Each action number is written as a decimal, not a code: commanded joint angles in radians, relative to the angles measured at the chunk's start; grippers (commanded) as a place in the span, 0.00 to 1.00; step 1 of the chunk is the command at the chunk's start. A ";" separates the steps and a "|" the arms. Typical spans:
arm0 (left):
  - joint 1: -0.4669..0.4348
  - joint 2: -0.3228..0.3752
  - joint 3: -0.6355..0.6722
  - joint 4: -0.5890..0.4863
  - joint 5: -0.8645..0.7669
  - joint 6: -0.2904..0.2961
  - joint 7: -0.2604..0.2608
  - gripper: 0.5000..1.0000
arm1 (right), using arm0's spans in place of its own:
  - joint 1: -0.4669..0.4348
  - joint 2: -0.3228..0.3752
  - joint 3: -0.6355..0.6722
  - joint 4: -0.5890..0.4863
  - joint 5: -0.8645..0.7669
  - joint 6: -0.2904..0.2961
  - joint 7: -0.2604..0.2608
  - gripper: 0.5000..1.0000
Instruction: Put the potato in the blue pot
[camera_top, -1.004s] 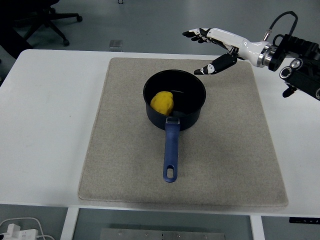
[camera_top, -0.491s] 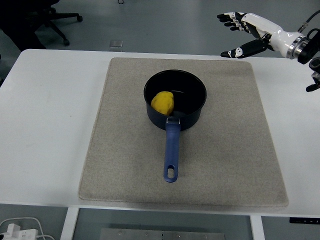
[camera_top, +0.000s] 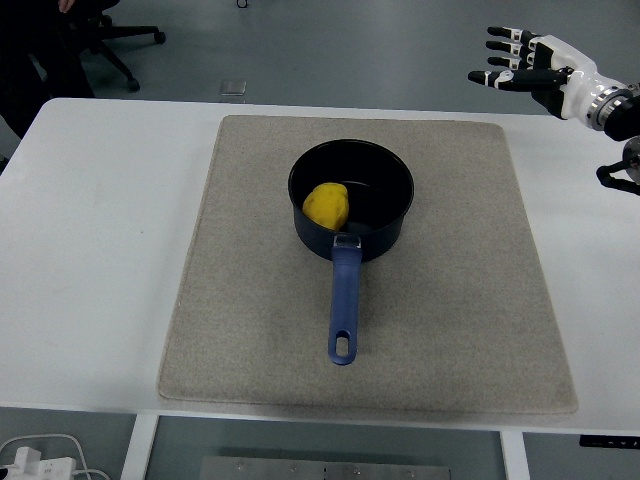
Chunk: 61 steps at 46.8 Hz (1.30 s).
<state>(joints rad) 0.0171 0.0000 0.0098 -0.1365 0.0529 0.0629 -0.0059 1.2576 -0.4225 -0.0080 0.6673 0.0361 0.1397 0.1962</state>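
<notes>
the grey mat (camera_top: 250, 300) held the blue pot (camera_top: 351, 200), potato (camera_top: 325, 205) inside. my right hand (camera_top: 535, 70) had pulled away, fingers spread, empty. task looked done.

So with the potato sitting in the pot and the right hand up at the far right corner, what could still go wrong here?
Little, probably. The potato rests against the near-left wall of the blue pot, so a knock could roll it. The pot's handle sticks out toward the near edge of the mat, where a sweeping arm might catch it. The right hand, open and holding nothing, is well clear of it.
</notes>
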 joint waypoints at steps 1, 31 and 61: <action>0.000 0.000 -0.001 0.000 0.001 0.000 0.000 0.99 | -0.014 0.007 0.011 0.000 0.082 -0.011 -0.011 0.85; 0.000 0.000 -0.001 0.000 0.001 0.000 0.000 0.99 | -0.090 0.077 0.157 0.003 0.283 -0.172 -0.009 0.85; 0.000 0.000 -0.001 0.000 -0.001 0.000 0.000 0.99 | -0.150 0.084 0.349 -0.006 0.277 -0.183 0.025 0.85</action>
<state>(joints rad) 0.0167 0.0000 0.0100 -0.1365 0.0528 0.0629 -0.0061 1.1182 -0.3441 0.3174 0.6641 0.3083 -0.0390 0.2122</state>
